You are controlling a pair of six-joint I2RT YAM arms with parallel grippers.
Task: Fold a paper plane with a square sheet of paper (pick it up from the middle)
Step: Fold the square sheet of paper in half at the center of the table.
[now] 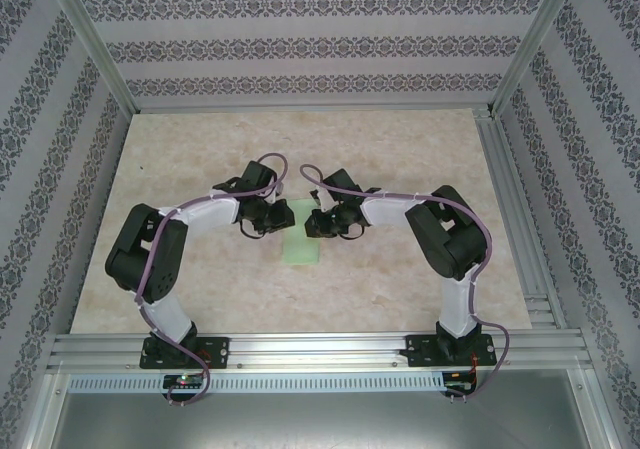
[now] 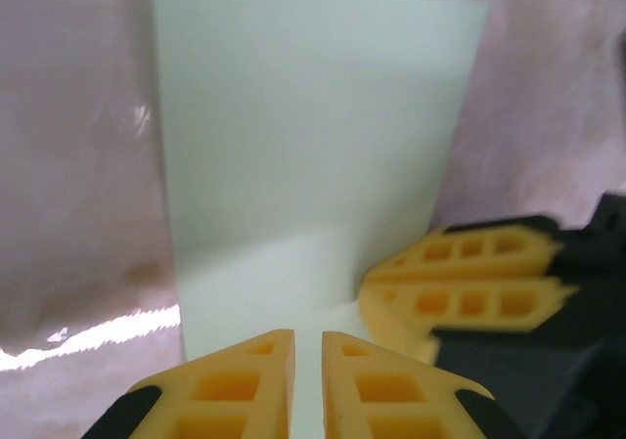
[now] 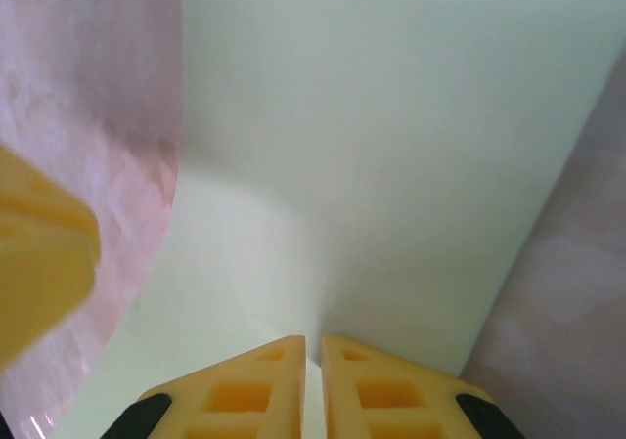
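Watching remotely, I saw the table [image 1: 400, 149] w/ the pale green folded sheet [image 1: 300, 237] flat at centre. L gripper [image 2: 308, 339] & R gripper [image 3: 313, 341] sat over it, jaws nearly closed, thin slit showing; grip on paper, couldn't tell.

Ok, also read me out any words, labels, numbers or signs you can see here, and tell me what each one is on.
No text can be read anywhere.
green paper: plain, no print in any view.
wallpaper: an ornamental pattern in stripes, no letters.
small circuit board at the near edge: any markings are too small to read.
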